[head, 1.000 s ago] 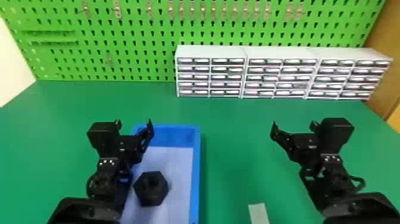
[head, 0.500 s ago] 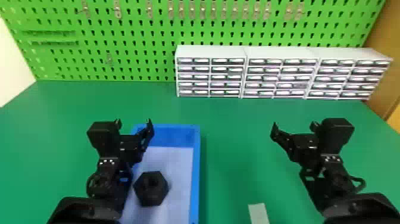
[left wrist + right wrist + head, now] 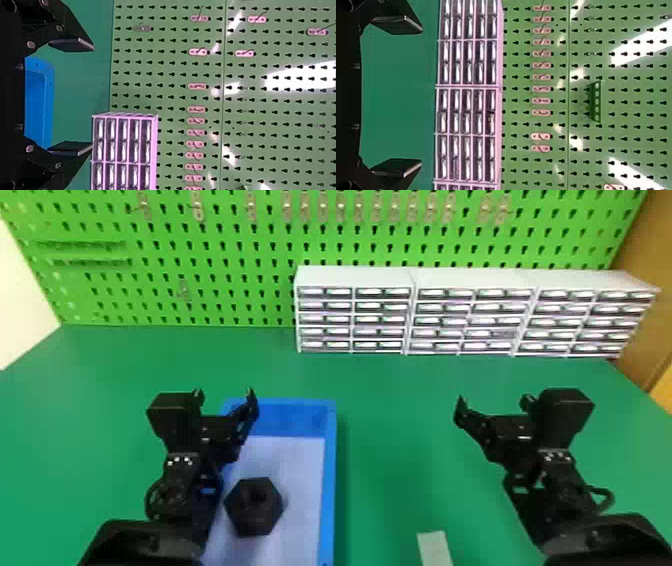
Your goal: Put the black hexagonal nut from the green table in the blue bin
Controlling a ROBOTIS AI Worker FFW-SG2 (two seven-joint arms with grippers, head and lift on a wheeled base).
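Left tool (image 3: pixel 225 395): its two flat black fingers stand wide apart with nothing between them, in line with the far left part of the blue bin (image 3: pixel 328 490) in the head view. Right tool (image 3: pixel 494 400): likewise spread and unloaded, well to the right of the bin. In the left wrist view, a stretch of the bin appears beyond the gap of the left tool (image 3: pixel 92 97). The black hexagonal nut (image 3: pixel 249 517) lies inside the bin, on its pale floor, hole facing up, apart from both tools; the left arm (image 3: pixel 172 495) overlaps the bin's left side. The bin rests on the green surface (image 3: pixel 380 440). Between the bin and the right arm (image 3: pixel 565 490), a pale flat strip (image 3: pixel 434 547) enters from the near edge. At the back, three white drawer units (image 3: pixel 355 277) stand side by side, before a green pegboard (image 3: pixel 225 305) carrying a row of metal hooks (image 3: pixel 323 207). A brown panel (image 3: pixel 645 315) borders the right side.
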